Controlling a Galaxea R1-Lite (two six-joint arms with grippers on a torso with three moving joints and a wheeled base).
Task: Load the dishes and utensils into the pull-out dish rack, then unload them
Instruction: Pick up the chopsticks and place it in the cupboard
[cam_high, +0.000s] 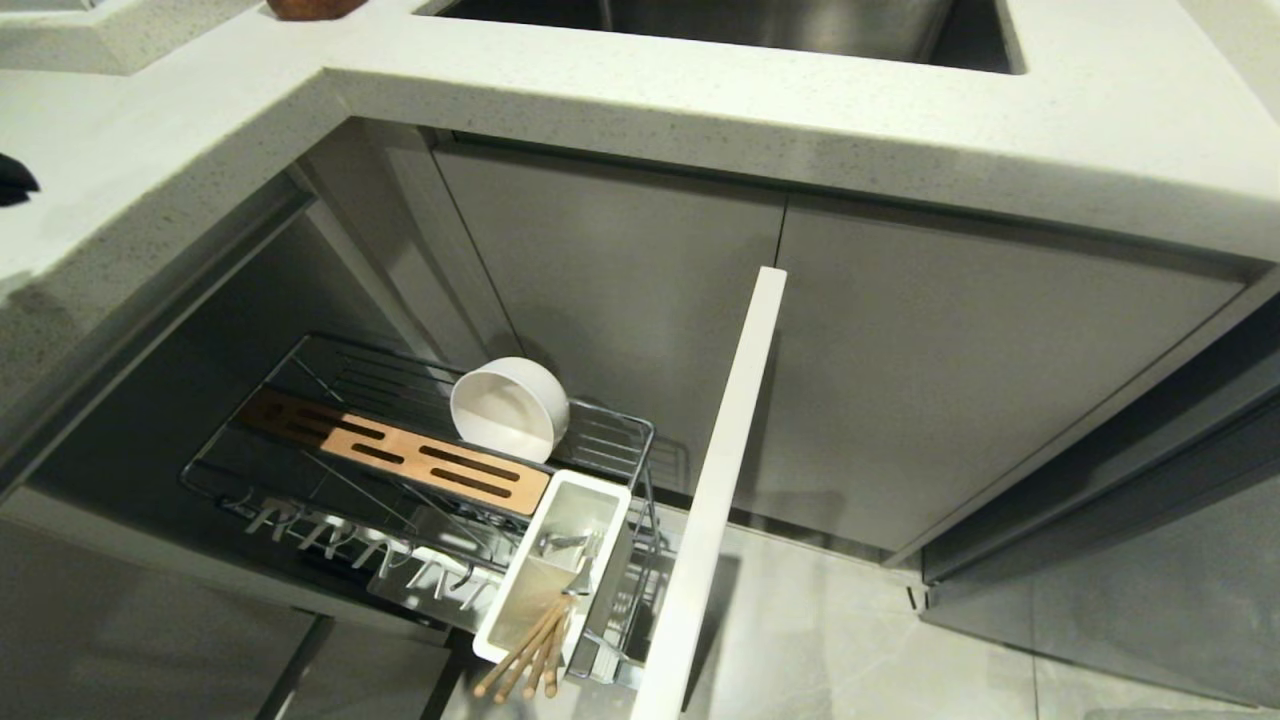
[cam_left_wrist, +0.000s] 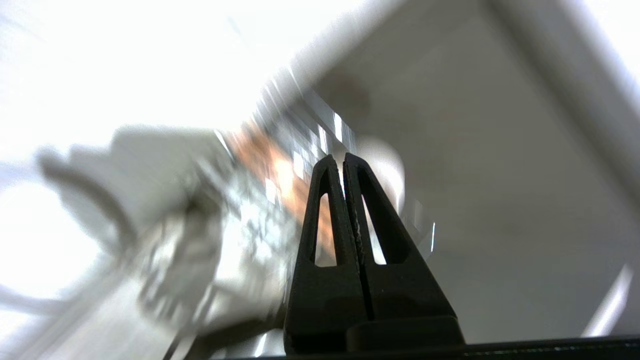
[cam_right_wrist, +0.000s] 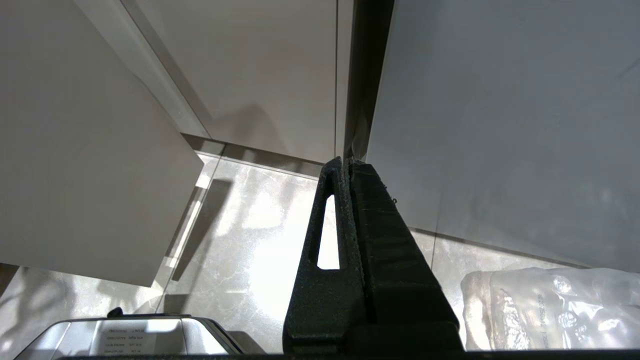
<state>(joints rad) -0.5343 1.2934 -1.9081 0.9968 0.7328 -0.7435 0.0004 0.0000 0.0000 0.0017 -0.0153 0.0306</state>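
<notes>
Standing pulled out from under the speckled white desk (cam_high: 700, 95), the pull-out dish rack (cam_high: 420, 470) shows in the head view as a chrome wire basket with its pale cabinet front (cam_high: 715, 480) edge-on to the camera. A cream-white bowl (cam_high: 508, 408) rests tilted on its side at the back of the basket, its opening turned toward the left, just behind the slotted wooden strip (cam_high: 400, 452). A row of prongs (cam_high: 360, 545) runs along the near side of the basket. The white utensil caddy (cam_high: 555, 565) sits at the end next to the cabinet front; a bunch of light-wood chopsticks (cam_high: 525, 650) leans out of its near end, and the metal spoon (cam_high: 568, 545) lies inside it. No plate can be seen in the rack. A steel sink (cam_high: 720, 25) is set into the desk above.

Only the tip of the left pincer appears in the head view. The left pincer (cam_left_wrist: 344, 160) is pressed shut with nothing between its fingers; its wrist view is heavily blurred, with only the orange wooden strip and wire glints recognisable beyond the tips. The right pincer (cam_right_wrist: 346, 162) is likewise closed and empty, pointing at grey cabinet panels above a marbled floor (cam_right_wrist: 260, 225), with a crumpled clear plastic bag (cam_right_wrist: 550, 310) lying nearby
</notes>
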